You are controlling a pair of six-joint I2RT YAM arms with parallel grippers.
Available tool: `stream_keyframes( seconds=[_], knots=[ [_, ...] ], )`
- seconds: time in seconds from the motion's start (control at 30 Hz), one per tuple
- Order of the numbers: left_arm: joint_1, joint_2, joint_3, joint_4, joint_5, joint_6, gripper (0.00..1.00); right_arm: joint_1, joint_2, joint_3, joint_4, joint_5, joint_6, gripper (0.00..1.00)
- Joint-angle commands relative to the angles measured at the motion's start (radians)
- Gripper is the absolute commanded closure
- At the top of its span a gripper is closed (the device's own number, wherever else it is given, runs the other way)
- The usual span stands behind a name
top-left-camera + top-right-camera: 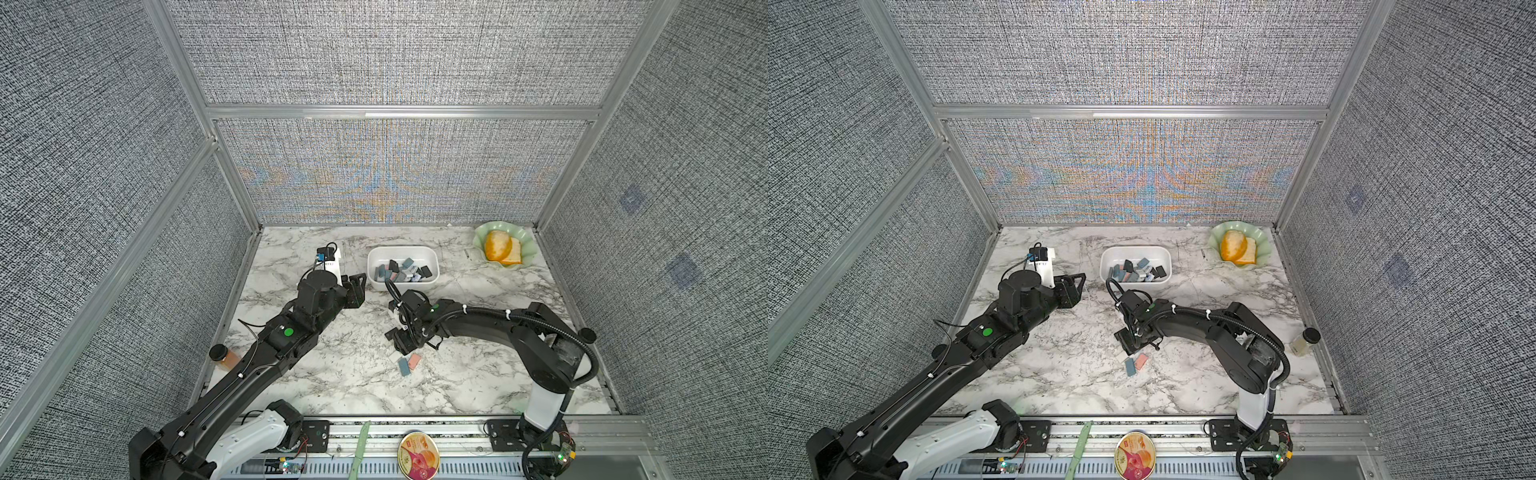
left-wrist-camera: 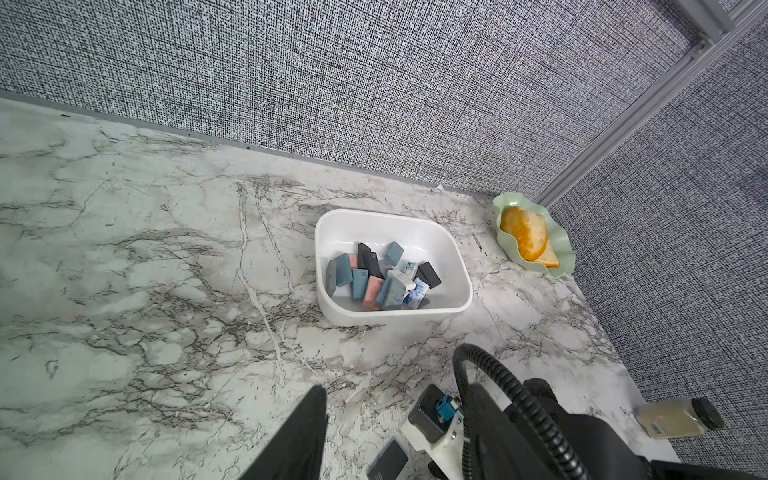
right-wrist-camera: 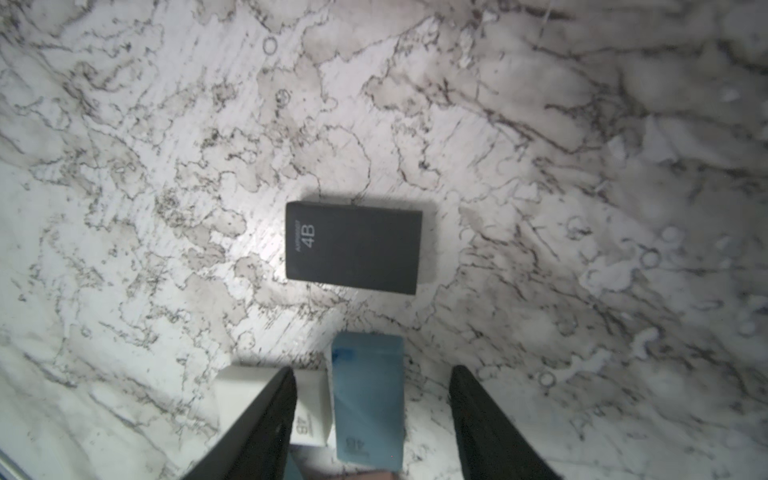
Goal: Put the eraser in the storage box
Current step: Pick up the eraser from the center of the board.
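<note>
The white box holds a loose heap of blue, pink, black and white erasers. The green dish holds orange food. The right claw hangs released over the table, its jaws straddling the blue eraser with a gap on each side. That eraser lies flat on the table, a pale blue block with print at one end, just beside a white eraser. A black eraser lies apart. The left claw is released and empty beside the box.
</note>
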Motion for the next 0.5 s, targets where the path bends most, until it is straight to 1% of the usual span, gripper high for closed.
stream_keyframes(
  seconds=[0.0,0.13,0.27,0.33,0.47],
  knots=[
    [0.001,0.004,0.007,-0.015,-0.004,-0.011,0.44,0.001,0.013,0.010,0.006,0.015,0.018,0.38],
    [0.001,0.004,0.010,-0.022,-0.004,-0.016,0.44,0.000,0.023,0.018,0.004,0.013,0.024,0.39],
    [0.002,0.002,0.006,-0.022,-0.006,-0.015,0.44,-0.004,0.023,0.014,0.001,0.020,0.028,0.43],
    [0.000,0.003,0.004,-0.024,-0.004,-0.016,0.44,-0.004,0.023,0.012,-0.008,0.035,0.029,0.46],
    [0.001,0.003,0.004,-0.026,-0.002,-0.020,0.44,-0.002,0.015,-0.004,-0.026,0.069,0.027,0.47]
  ],
)
